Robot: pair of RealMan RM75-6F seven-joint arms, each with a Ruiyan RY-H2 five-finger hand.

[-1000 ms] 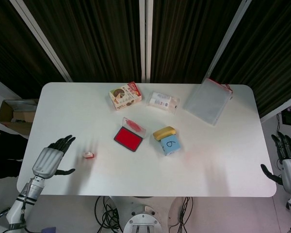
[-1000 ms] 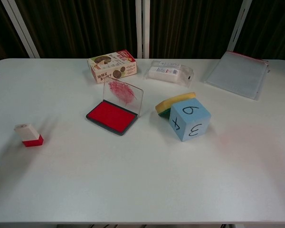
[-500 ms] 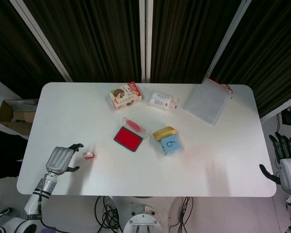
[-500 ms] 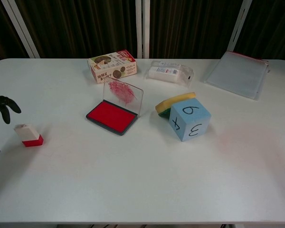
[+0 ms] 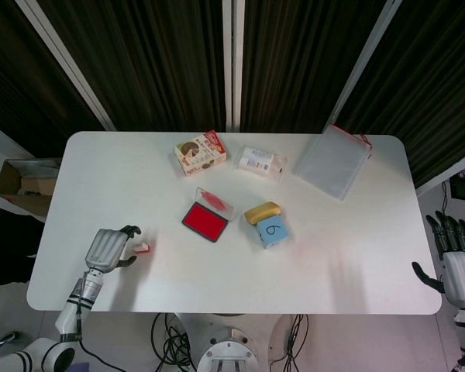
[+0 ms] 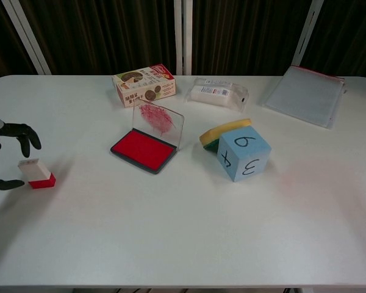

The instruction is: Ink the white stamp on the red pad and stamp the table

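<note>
The white stamp (image 5: 142, 248) (image 6: 36, 173), with its red base, stands upright on the table near the left front. My left hand (image 5: 108, 248) (image 6: 1, 152) is right beside it, its fingers curved around both sides of the stamp with a gap between them, holding nothing. The red ink pad (image 5: 205, 220) (image 6: 144, 149) lies open in the middle, its clear lid (image 6: 158, 122) standing up and smeared red. My right hand (image 5: 457, 263) hangs off the table's right edge with its fingers spread; the chest view does not show it.
A blue numbered cube (image 6: 243, 155) with a yellow sponge (image 6: 224, 133) behind it sits right of the pad. At the back stand a snack box (image 6: 144, 84), a clear packet (image 6: 218, 94) and a grey pouch (image 6: 306, 94). A cardboard box (image 5: 25, 184) sits off the left edge.
My left hand has moved right across the table to the stamp, and its fingers now bracket it. My right hand has drifted slightly lower.
</note>
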